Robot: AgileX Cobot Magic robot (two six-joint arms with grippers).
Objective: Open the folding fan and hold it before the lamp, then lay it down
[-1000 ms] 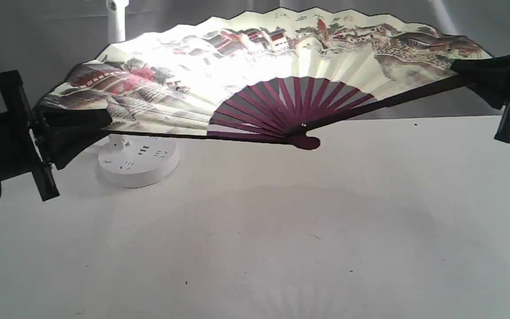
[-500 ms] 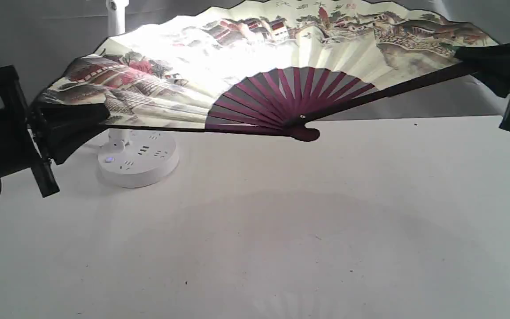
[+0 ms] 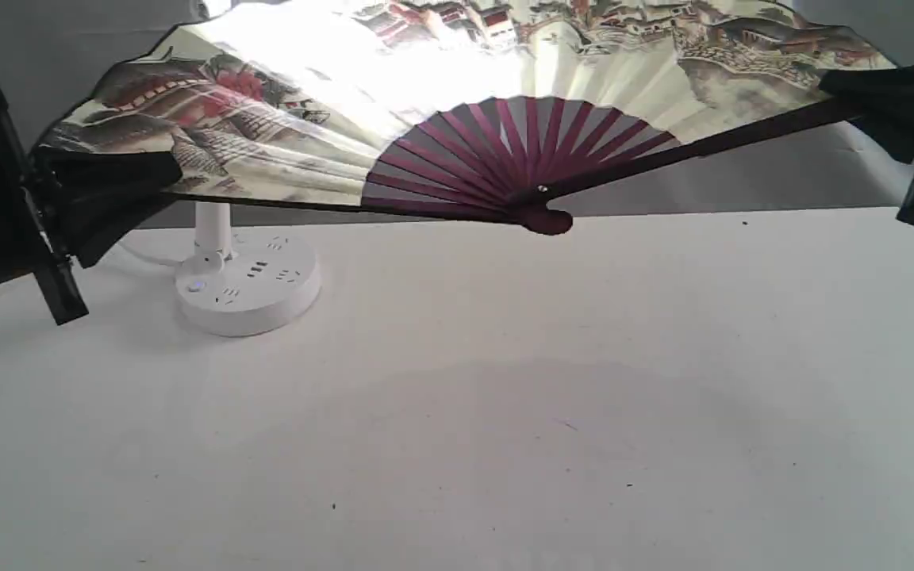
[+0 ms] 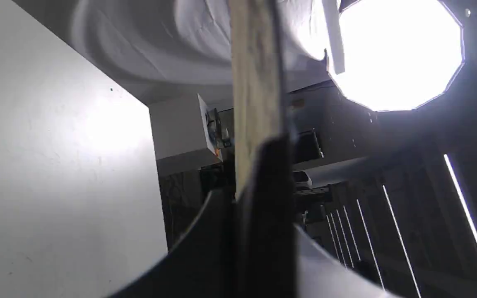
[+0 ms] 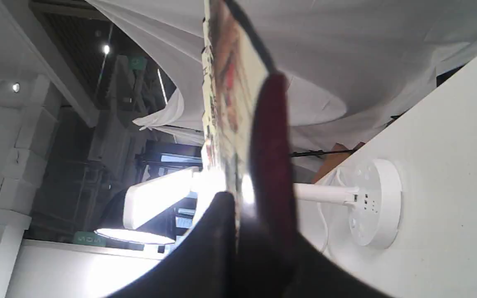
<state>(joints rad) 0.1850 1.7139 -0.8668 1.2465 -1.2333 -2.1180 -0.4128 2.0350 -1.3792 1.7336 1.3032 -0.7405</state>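
While the folding fan (image 3: 600, 75) is spread fully open and held clear of the white table (image 3: 505, 412), it fills the exterior view from ten o'clock to two o'clock. Its maroon ribs converge on the pivot (image 3: 544, 218), just above centre. The left gripper (image 3: 167, 170), at ten o'clock, is clamped on the fan's left guard, which lies nearly level. The right gripper (image 3: 834, 83), at two o'clock, is clamped on the right guard, which slopes upward from the pivot. The lamp (image 3: 247, 289) stands on the table at nine o'clock, with its round socketed base below the fan's left half. Its pole rises behind the paper, which glows bright at eleven o'clock. In both wrist views the black fingers (image 4: 263, 198) close on the fan's edge with no visible gap.
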